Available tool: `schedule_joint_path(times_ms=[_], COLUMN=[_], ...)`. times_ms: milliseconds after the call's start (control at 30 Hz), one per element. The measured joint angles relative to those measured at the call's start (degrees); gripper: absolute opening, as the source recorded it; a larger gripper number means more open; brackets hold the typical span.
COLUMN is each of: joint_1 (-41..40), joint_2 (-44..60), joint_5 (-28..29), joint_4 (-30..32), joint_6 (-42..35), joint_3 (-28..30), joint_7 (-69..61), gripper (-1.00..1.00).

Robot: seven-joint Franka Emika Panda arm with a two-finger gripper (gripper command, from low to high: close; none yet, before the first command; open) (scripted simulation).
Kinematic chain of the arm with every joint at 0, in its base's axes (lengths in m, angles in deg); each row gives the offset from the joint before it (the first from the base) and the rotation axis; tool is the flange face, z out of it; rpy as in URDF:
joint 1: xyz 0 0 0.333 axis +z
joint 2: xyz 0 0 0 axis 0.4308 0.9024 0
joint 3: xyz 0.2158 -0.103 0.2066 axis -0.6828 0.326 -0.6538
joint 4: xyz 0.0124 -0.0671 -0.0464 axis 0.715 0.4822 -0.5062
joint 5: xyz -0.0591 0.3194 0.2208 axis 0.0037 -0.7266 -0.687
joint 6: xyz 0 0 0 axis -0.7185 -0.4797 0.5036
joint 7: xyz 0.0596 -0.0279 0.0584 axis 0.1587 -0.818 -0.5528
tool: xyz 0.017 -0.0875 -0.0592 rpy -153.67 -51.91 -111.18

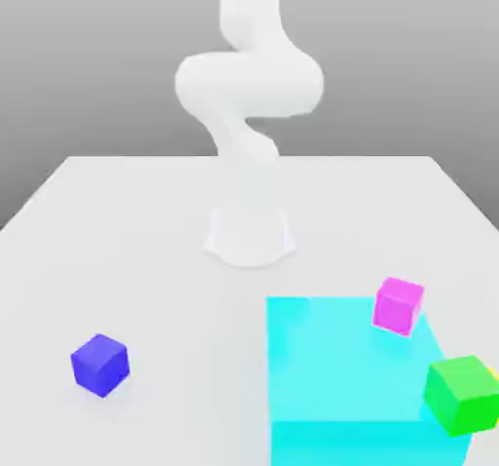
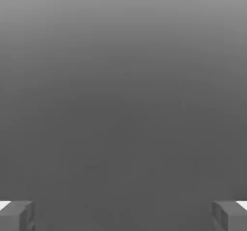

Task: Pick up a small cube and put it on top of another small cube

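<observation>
Cyan block (image 1: 341, 376) cropped below, green cube (image 1: 463, 394) edge-cut, gripper (image 2: 123, 215) spread, empty.

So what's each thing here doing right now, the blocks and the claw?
Blue cube: resting on the table, alone, untouched.
Magenta cube: by the cyan block's far corner, tilted.
Green cube: at the cyan block's edge on the exterior view's right, tilted.
Cyan block: sitting on the table.
Gripper: open, holding nothing.

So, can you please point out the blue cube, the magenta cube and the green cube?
blue cube (image 1: 99, 365): exterior view, front corner edge.
magenta cube (image 1: 398, 306): exterior view, front face.
green cube (image 1: 462, 394): exterior view, front face.
</observation>
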Motion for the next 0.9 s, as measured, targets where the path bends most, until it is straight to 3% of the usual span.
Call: schedule_joint_path(times_ms=[467,900], joint_1=[-18.88,-30.44], joint_2=[19.7,37.83], joint_5=[2.76,5.82], joint_4=[8.42,16.12], joint_6=[10.64,20.36], joint_3=[-6.88,-6.96], joint_7=[35.61,68.63], gripper=[0.0,0.0])
